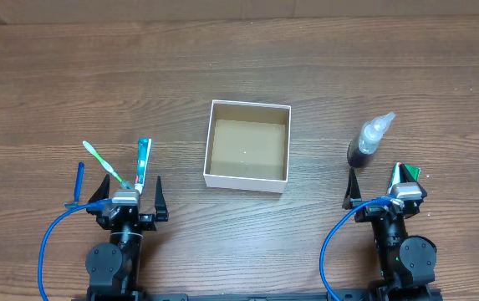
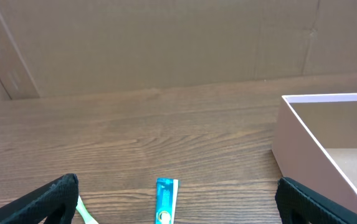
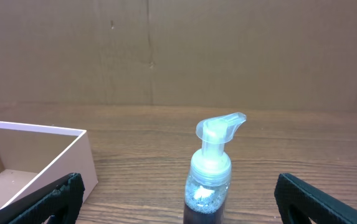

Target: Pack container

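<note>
On the desk (image 1: pixel 55 75), centred between both sides, sits the box (image 1: pixel 246 178), upright. My left jaws stand apart by the toothpaste (image 1: pixel 143 159); my right jaws stand apart in front of the bottle (image 1: pixel 370 139).

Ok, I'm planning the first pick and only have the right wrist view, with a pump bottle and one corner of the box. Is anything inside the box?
Observer: No. From overhead the container shows only its bare tan floor.
Operator: What is over by the other arm?
Observer: A toothpaste tube and a green toothbrush lie just ahead of the open left gripper.
Operator: Is there anything near my fingers that I'm missing?
Observer: A small green item, too small to identify, lies by the outer finger of the right gripper.
</note>
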Robot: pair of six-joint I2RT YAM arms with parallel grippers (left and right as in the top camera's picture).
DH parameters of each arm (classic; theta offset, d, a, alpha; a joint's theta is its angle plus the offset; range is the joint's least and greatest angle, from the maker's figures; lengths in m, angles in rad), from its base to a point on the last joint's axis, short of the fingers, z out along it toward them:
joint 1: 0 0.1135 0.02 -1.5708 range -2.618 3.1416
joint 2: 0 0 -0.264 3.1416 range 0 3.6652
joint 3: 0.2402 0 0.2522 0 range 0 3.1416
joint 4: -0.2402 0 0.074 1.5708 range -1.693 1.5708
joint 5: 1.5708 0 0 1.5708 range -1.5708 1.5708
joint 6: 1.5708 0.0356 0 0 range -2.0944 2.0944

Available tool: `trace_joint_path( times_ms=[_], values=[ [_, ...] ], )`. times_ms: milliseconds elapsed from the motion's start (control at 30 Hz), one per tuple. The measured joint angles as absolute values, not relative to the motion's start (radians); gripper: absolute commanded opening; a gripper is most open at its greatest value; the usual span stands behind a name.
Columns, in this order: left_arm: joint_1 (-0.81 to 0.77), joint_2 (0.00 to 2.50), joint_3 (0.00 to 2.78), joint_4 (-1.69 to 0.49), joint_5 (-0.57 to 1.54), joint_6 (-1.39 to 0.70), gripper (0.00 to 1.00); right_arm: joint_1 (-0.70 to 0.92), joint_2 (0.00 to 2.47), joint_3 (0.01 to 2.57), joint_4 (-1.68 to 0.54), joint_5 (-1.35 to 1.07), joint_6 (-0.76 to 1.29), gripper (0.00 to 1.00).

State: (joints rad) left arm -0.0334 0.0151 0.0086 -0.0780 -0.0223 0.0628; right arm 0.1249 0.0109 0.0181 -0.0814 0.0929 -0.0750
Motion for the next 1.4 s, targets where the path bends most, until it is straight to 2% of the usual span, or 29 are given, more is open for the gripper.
trace_joint_path(
  times_ms=[267,400,533,633,867,1067,1233,1400],
  values=[
    [-0.033,0.015,0.008,-0.065,-0.017,0.063,1.0,0.125,0.011,0.018,-0.078,0.081,-0.073,1.0],
    [-0.033,0.015,0.01,-0.066,0.032,0.039,1.0,0.125,0.011,0.018,-0.053,0.083,0.017,1.0],
    [-0.033,0.028,0.093,-0.179,0.047,0.0,1.0,0.125,0.023,0.038,-0.091,0.086,0.056,1.0],
    [-0.033,0.084,0.239,-0.265,0.053,-0.01,1.0,0.125,0.086,0.144,-0.131,0.101,0.071,1.0],
    [-0.033,0.425,0.608,-0.401,0.054,-0.024,1.0,0.125,0.471,0.554,-0.354,0.185,0.079,1.0],
    [-0.033,0.747,0.894,-0.663,0.057,-0.024,1.0,0.125,0.839,0.865,-0.584,0.191,0.106,1.0],
    [-0.033,0.92,1.029,-0.854,0.081,-0.024,1.0,0.102,1.028,0.937,-0.655,0.16,0.201,1.0],
    [-0.033,0.984,1.14,-0.929,0.102,-0.024,1.0,-0.05,1.071,0.946,-0.662,0.029,0.232,1.0]
  ],
)
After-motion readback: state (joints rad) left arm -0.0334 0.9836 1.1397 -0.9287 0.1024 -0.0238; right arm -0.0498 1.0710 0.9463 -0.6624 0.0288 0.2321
